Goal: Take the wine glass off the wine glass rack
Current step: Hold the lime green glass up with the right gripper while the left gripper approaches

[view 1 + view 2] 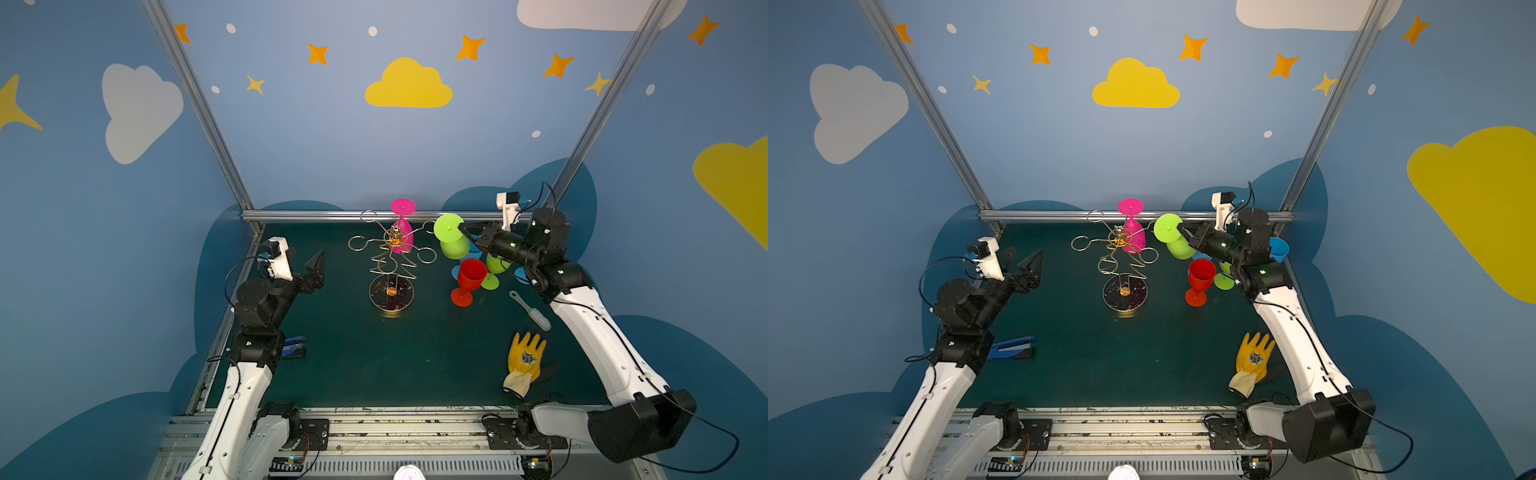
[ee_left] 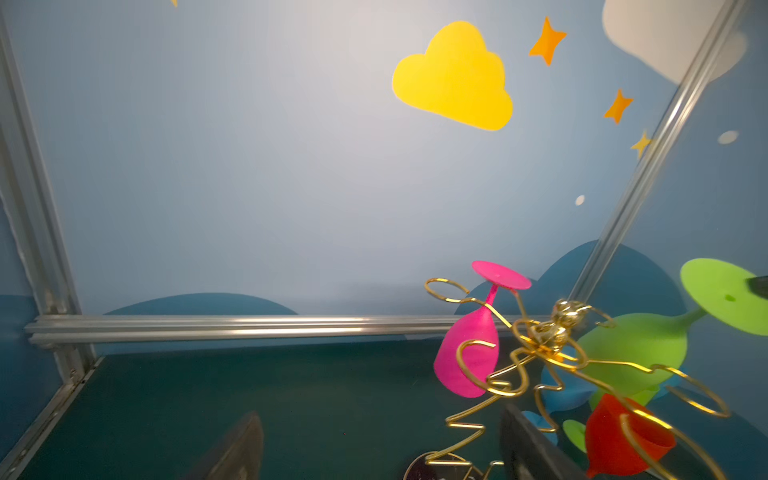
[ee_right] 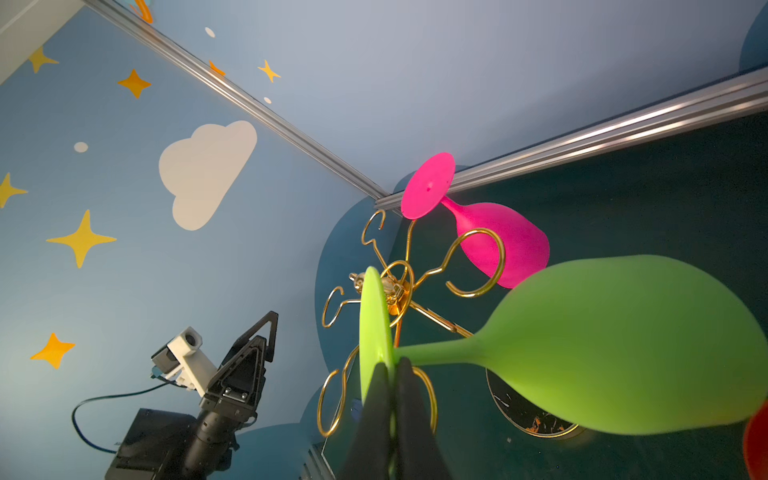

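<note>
The gold wire wine glass rack (image 1: 392,266) (image 1: 1124,259) stands mid-table on a round dark base (image 1: 391,294). A pink wine glass (image 1: 402,239) (image 2: 467,357) (image 3: 503,241) hangs upside down from a far arm. My right gripper (image 1: 461,226) (image 1: 1182,227) (image 3: 392,372) is shut on the foot disc of a green wine glass (image 1: 454,247) (image 1: 1180,248) (image 3: 623,345). This glass is held tilted, bowl down, just right of the rack's right arm, and its stem appears outside the loops. My left gripper (image 1: 303,259) (image 1: 1021,257) (image 2: 382,449) hangs open and empty left of the rack.
A red glass (image 1: 469,278), another green glass (image 1: 492,270) and a blue glass (image 1: 1278,249) stand under the right arm. A white brush (image 1: 532,312) and a yellow glove (image 1: 525,361) lie front right. A blue stapler (image 1: 293,347) lies by the left arm.
</note>
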Controlling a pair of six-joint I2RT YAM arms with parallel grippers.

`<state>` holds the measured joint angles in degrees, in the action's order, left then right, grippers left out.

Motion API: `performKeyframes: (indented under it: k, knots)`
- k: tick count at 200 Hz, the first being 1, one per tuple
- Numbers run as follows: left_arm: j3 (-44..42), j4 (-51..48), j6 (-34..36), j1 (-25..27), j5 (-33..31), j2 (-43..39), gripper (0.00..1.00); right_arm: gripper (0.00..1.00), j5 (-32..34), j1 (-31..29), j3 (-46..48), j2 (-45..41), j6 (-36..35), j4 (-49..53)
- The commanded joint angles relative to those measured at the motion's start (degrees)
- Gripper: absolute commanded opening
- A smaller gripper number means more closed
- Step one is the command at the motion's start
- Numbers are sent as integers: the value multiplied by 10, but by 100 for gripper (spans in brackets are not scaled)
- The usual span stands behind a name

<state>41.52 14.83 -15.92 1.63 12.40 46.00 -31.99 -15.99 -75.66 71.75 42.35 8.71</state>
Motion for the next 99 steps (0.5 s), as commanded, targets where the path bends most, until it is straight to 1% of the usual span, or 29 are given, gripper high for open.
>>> performKeyframes:
  k: [1,20,35,63,79,99]
  knots:
    - [41,1,-76,0,72,-16,84,0,14,0,-19,-45,-56,29]
    - [67,8,-125,2,136,-6,81,0,16,0,-16,-77,-77,39]
    - [94,10,-162,8,190,11,79,0,2,-1,-17,-95,-99,42]
    - [124,55,-234,39,265,50,76,0,-28,-10,-34,-111,-136,51]
    - [142,67,-245,73,289,70,74,0,-44,-20,-49,-113,-153,57]
    - [171,53,-230,121,303,93,73,0,-61,-44,-67,-111,-174,63]
